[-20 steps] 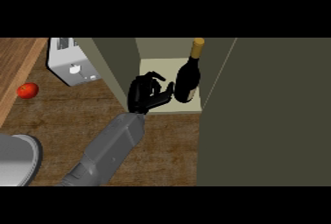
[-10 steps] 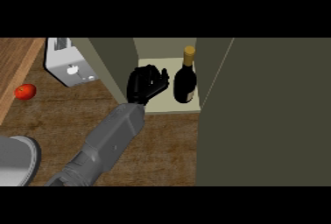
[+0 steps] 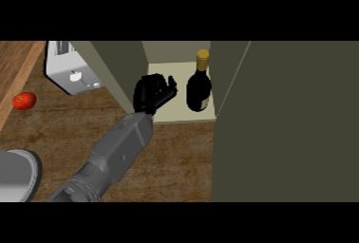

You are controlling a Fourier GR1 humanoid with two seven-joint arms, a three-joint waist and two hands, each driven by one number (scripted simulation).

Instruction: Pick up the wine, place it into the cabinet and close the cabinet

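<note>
Since the earlier frame, the wine bottle (image 3: pixel 199 89) has settled upright inside the cabinet (image 3: pixel 168 116), and the left hand (image 3: pixel 152 92) has let go, fingers relaxed just beside it. Placing looks finished; next, withdrawing and swinging the door (image 3: pixel 288 123) shut.

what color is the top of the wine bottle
Gold, on the wine bottle standing in the cabinet, seen in the head view.
</note>
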